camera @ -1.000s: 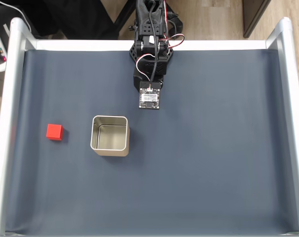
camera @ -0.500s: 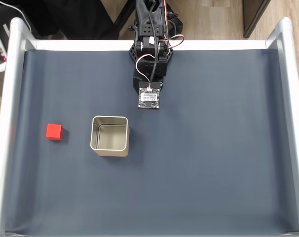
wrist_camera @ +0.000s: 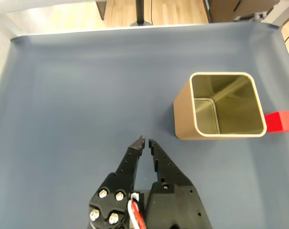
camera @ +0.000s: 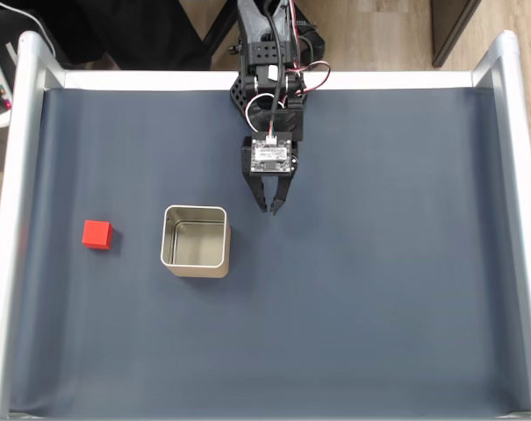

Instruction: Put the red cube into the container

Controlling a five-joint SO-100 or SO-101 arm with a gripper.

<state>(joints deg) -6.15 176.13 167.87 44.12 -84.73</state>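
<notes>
In the wrist view we see our gripper (wrist_camera: 145,140) closest to us, tips almost together and holding nothing. A bit farther, to the right, stands the container (wrist_camera: 219,106), with nothing inside. The red cube (wrist_camera: 281,121) peeks out beyond it, resting on the table (wrist_camera: 77,95). So we must reach past the container.

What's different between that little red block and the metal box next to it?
Colour: the red cube is bright red; the container is silvery-beige metal with a shiny rim.
Size: the red cube is much smaller than the container.
Form: the red cube looks like a closed block; the container is open on top and empty inside.
Both sit apart on the dark mat, away from the gripper, which touches neither.
</notes>
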